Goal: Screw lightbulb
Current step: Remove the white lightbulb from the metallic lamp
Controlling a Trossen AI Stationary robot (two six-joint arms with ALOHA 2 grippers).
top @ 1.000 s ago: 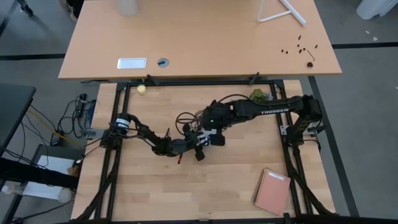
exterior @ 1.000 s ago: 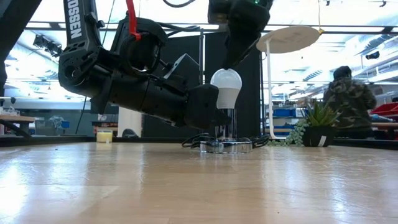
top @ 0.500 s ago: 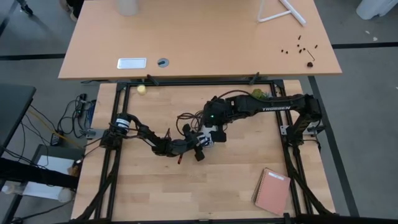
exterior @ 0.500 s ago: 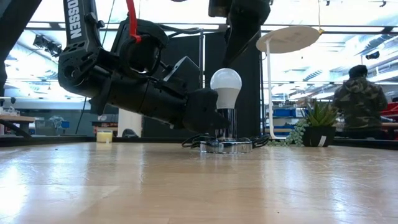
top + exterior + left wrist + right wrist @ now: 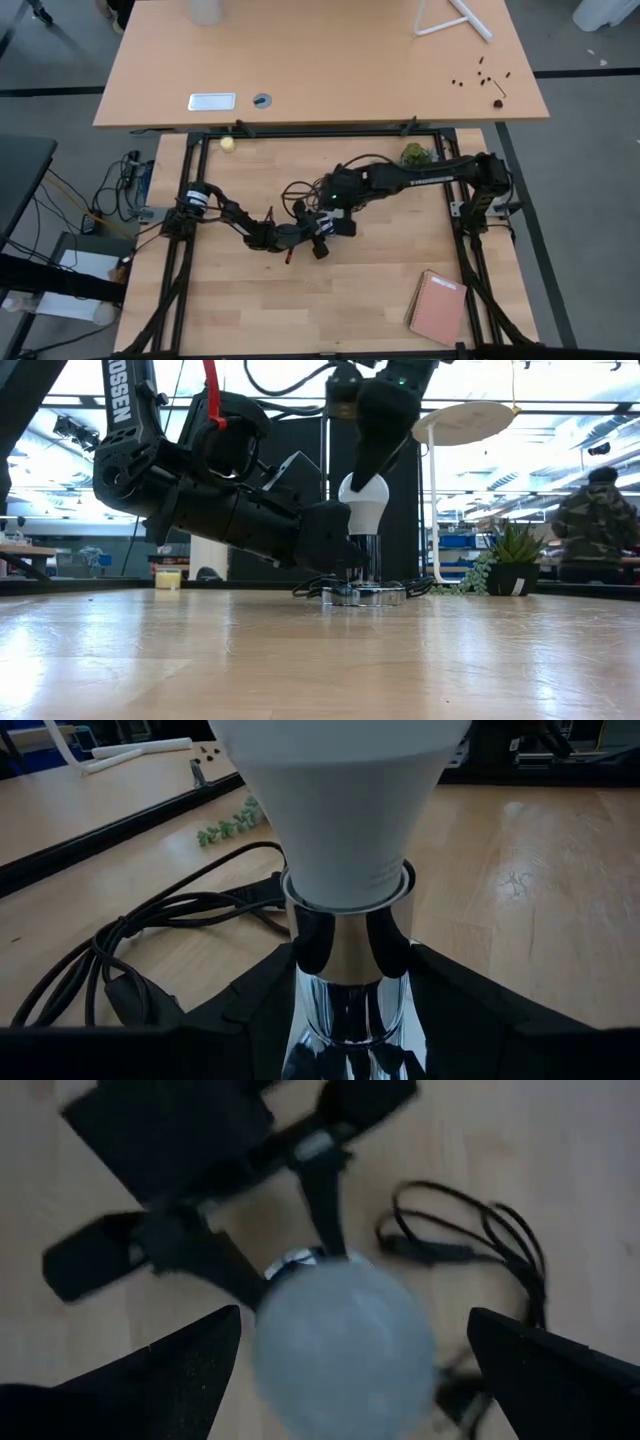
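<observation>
White and round, the lightbulb [image 5: 363, 500] stands upright on a shiny metal post [image 5: 366, 560] in the middle of the wooden bench [image 5: 320, 660].

From above, the right gripper [image 5: 336, 208] sits over the bulb, which is hidden under it. It is a bit lower than a moment ago. The left gripper [image 5: 318, 238] lies low beside it. A pink notebook [image 5: 437, 307] rests near the bench corner.

From the side, the right gripper [image 5: 372, 460] has come down and now covers the top of the bulb. Before, it hung just above. A person [image 5: 600, 520] has walked further to the edge.

The left wrist view shows the left jaws pinching the post [image 5: 350, 970] just under the bulb [image 5: 345, 800], with a black cord [image 5: 120, 950] nearby.

The right wrist view shows the right jaws spread wide on each side of the bulb [image 5: 345, 1345].
</observation>
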